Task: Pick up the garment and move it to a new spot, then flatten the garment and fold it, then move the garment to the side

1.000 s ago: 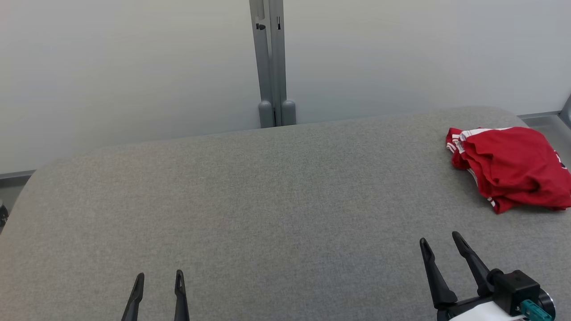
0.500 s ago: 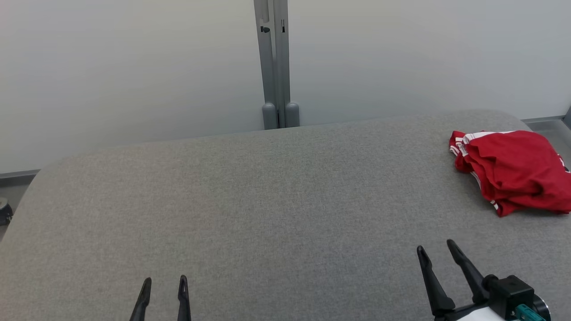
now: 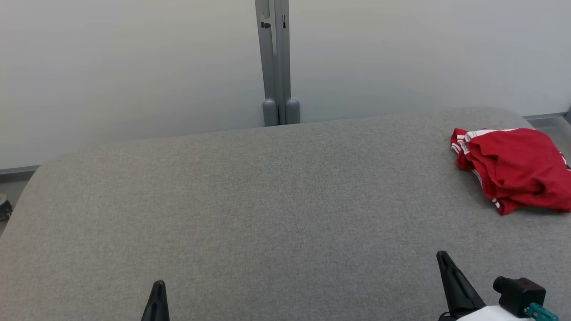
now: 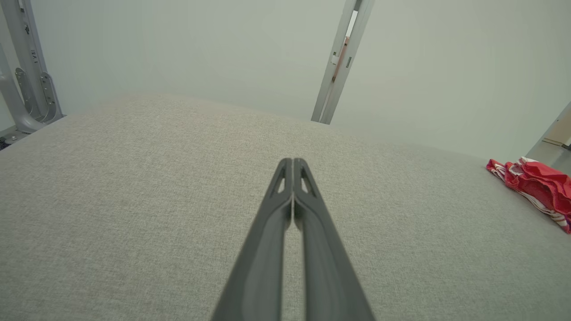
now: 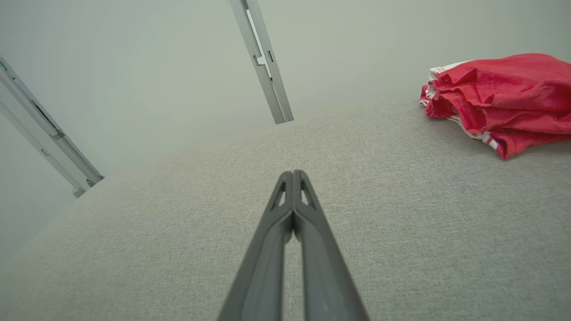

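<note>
Worktop [image 3: 250, 200], grey fabric: bare surface from left edge across the middle to near edge, passable. Obstacle: crumpled red garment [image 3: 513, 167] near far right corner (a low heap, folds bunched). Behind far edge: upright grey post [image 3: 276, 67] against pale wall [image 3: 134, 67], closing that side.

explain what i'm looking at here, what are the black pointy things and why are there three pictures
This is a two-armed robot seen through its own cameras. One picture comes from its head, looking down on a grey padded table. The other two come from its wrists, each looking along that arm's two dark fingers. Those pointy things are its grippers: the left gripper at lower left, the right gripper at lower right. Both are shut, holding nothing. A crumpled red garment with white stripes lies at the table's far right, untouched. Behind the table stands a grey post.
</note>
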